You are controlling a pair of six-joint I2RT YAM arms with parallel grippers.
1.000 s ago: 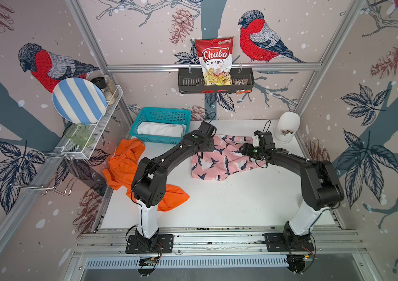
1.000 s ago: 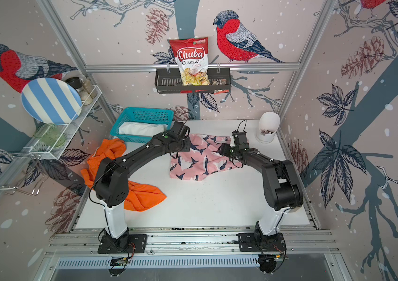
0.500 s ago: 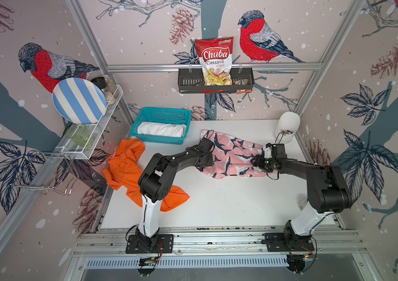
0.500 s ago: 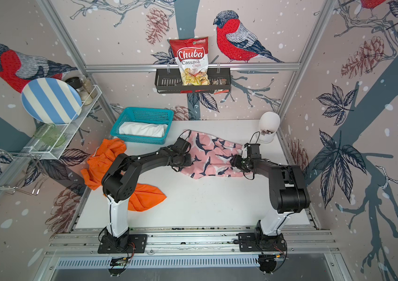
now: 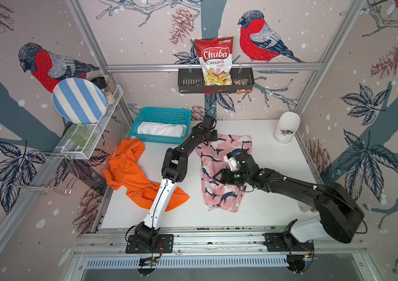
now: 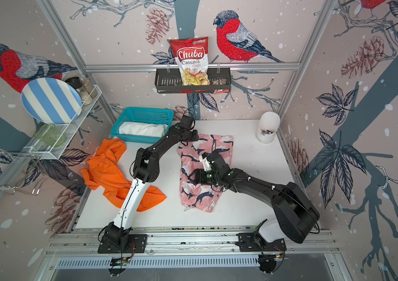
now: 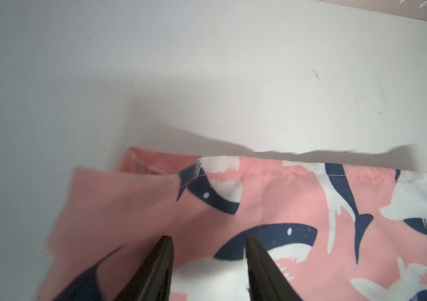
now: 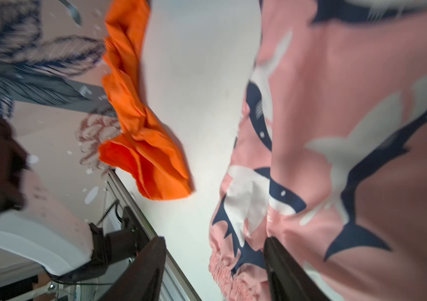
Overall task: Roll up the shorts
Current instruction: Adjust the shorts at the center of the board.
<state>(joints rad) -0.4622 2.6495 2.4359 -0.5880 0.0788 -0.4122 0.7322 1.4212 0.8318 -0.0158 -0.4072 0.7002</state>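
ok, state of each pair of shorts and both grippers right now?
pink shorts: laid out on the table, not rolled.
orange shorts: crumpled at the table's edge, partly under the left arm.
white shorts: rolled-looking bundle in the basket.
left gripper: open, over the pink shorts' far hem.
right gripper: open, low over the pink shorts.

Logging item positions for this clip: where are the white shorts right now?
In both top views the white shorts lie inside the teal basket at the table's back left corner, behind the orange shorts.
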